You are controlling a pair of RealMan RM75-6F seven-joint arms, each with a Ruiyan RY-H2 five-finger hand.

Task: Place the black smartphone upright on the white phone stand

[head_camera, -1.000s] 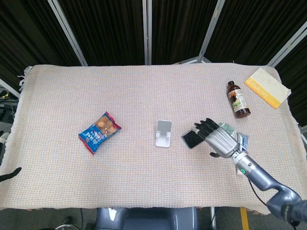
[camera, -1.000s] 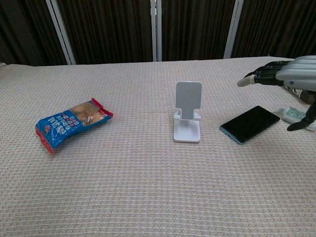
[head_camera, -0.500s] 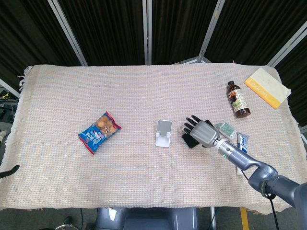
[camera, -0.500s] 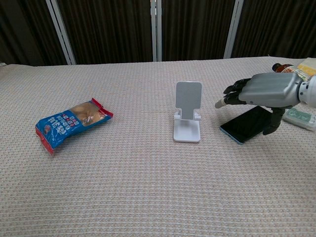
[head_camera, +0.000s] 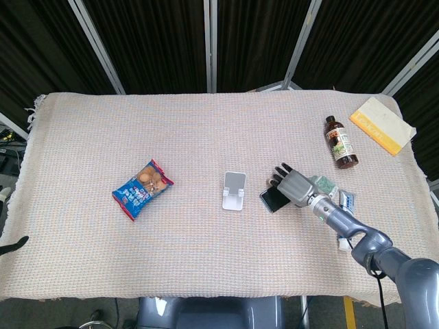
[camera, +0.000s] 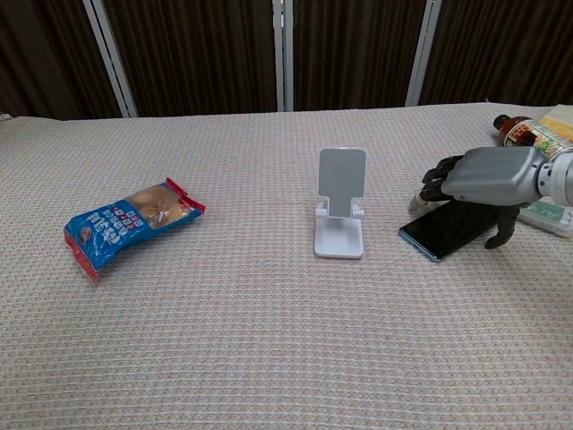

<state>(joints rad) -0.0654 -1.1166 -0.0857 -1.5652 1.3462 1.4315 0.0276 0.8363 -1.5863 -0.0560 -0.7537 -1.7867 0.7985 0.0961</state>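
Note:
The black smartphone (head_camera: 271,201) (camera: 441,234) lies flat on the woven cloth, just right of the white phone stand (head_camera: 233,190) (camera: 341,210), which stands empty with its back plate upright. My right hand (head_camera: 295,186) (camera: 488,175) hovers low over the phone's right half, palm down. Its fingers curl down at the phone's far edge and the thumb hangs by the near right edge. The phone stays flat, not lifted. Only a dark sliver of my left hand (head_camera: 14,247) shows at the head view's lower left edge.
A blue snack bag (head_camera: 142,188) (camera: 125,219) lies at the left. A brown bottle (head_camera: 340,142) (camera: 519,130) and a yellow book (head_camera: 383,125) sit at the far right. Small packets (head_camera: 346,201) (camera: 548,215) lie right of the hand.
My right hand swung left across the phone, then drew back a little and sank lower over it, fingers curling at its far edge. Phone and stand have not moved.

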